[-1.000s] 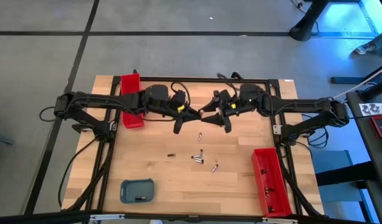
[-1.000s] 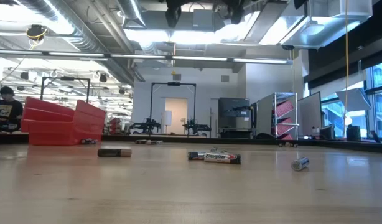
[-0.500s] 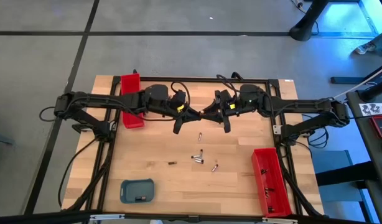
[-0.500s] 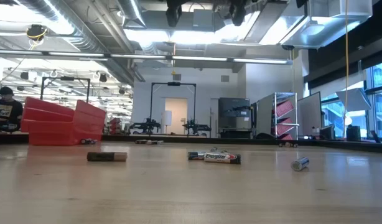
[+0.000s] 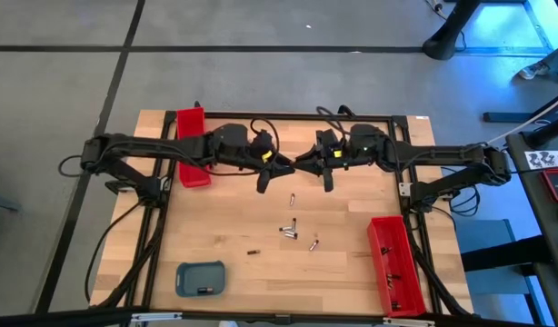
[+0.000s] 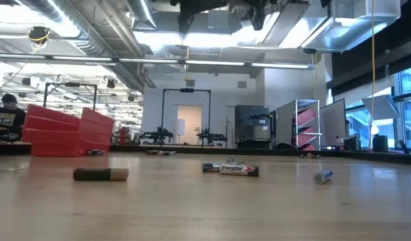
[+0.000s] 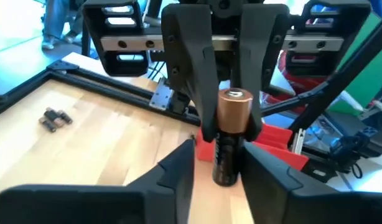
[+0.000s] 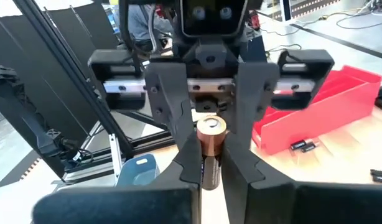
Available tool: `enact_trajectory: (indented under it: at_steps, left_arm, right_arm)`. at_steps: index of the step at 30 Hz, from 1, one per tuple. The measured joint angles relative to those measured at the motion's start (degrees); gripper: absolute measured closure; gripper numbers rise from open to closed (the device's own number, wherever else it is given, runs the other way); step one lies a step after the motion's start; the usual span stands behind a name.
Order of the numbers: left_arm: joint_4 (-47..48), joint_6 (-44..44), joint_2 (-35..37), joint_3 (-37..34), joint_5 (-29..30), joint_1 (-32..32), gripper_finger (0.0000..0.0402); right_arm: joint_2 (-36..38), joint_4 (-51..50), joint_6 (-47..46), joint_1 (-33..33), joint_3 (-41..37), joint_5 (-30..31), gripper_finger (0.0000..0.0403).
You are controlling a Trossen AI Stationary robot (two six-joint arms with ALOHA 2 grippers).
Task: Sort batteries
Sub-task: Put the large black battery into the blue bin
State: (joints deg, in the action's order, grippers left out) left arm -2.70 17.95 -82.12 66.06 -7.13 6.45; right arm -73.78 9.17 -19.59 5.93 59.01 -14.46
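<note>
High view: the left gripper (image 5: 277,168) and right gripper (image 5: 308,165) meet tip to tip above the far half of the table (image 5: 224,209). What lies between them is too small to make out here. Loose batteries (image 5: 289,229) lie scattered on the wood nearer the front. One red tray (image 5: 190,123) sits at the far left under the left arm. A second red tray (image 5: 377,254) sits at the front right with cells in it. A blue-grey tray (image 5: 184,272) at the front left holds one cell.

Low view: several cells lie on the tabletop, among them a dark one at the left, a labelled one in the middle and a silvery one at the right. The red tray stands behind them at the left.

Left wrist view: a copper-topped battery (image 7: 231,118) stands in mid-air, clamped near its top by the right gripper's fingers (image 7: 191,68). The left gripper's own fingers (image 7: 172,180) flank its dark lower half, parted, with a gap on one side.

Right wrist view: the right gripper's fingers press against the battery from both sides, gripping it. The left gripper's fingers opposite stand wider than the cell.
</note>
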Motion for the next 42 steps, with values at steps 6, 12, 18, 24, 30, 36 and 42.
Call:
enact_trajectory:
  at_steps: [6, 12, 18, 24, 30, 36, 42]
  left_arm:
    - [-3.58, 0.72, -1.82, -0.07, 1.41, -0.91, 0.0283]
    - [-4.1, 2.18, -1.78, -0.09, 1.5, -1.47, 0.0364]
    - [-3.13, 4.22, -1.78, -0.11, 1.46, -1.47, 0.0364]
    - [4.72, 5.17, -0.45, -0.1, 1.57, -2.65, 0.0364]
    - [28.37, 6.47, 4.9, -0.09, 1.55, -7.61, 0.0364]
    - [52.1, 13.73, 9.62, -0.09, 1.31, -21.27, 0.0364]
    - [55.24, 23.6, 8.57, -3.5, 1.23, -37.97, 0.0364]
  right_arm:
    - [0.0, 0.41, -0.07, 0.01, 0.03, 0.31, 0.0373]
    - [0.0, -1.31, 0.1, 0.01, 0.1, 0.36, 0.0368]
    - [0.01, -3.05, 0.1, 0.05, 0.17, 0.51, 0.0359]
    - [0.39, -4.26, 0.54, 1.07, 0.03, 3.43, 0.0281]
    - [2.81, -5.87, 0.54, 3.66, 0.06, 3.46, 0.0221]
    - [3.85, -9.97, 2.0, 5.06, 0.11, 3.5, 0.0213]
    - [3.76, -12.7, 2.13, 4.97, 0.1, 6.06, 0.0213]
